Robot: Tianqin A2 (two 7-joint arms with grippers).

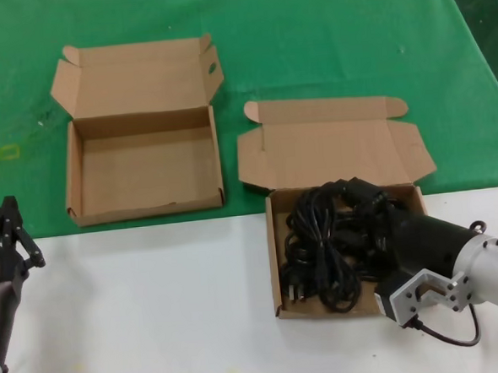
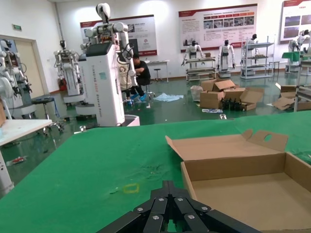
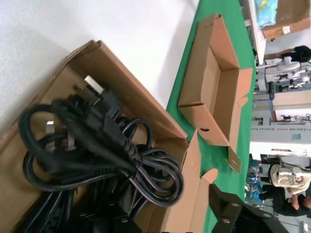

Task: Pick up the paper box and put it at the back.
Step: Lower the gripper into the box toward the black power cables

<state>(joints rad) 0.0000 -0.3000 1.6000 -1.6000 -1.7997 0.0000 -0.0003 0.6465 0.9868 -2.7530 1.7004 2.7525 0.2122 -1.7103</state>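
Black cables (image 3: 97,160) filled the paper box (image 1: 279,269) beneath our right gripper (image 1: 378,229); its jaws were partly open. We judged that snagged cables could tip the box on lifting. Our left gripper (image 1: 5,239) sat idle, apparently closed.

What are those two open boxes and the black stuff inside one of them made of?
Both the empty open brown box and the cable-filled open brown box look like matte corrugated cardboard, judging by their folded flaps and raw edges. The coiled black power cables seem rubber- or plastic-jacketed, slightly glossy, with metal plug prongs.
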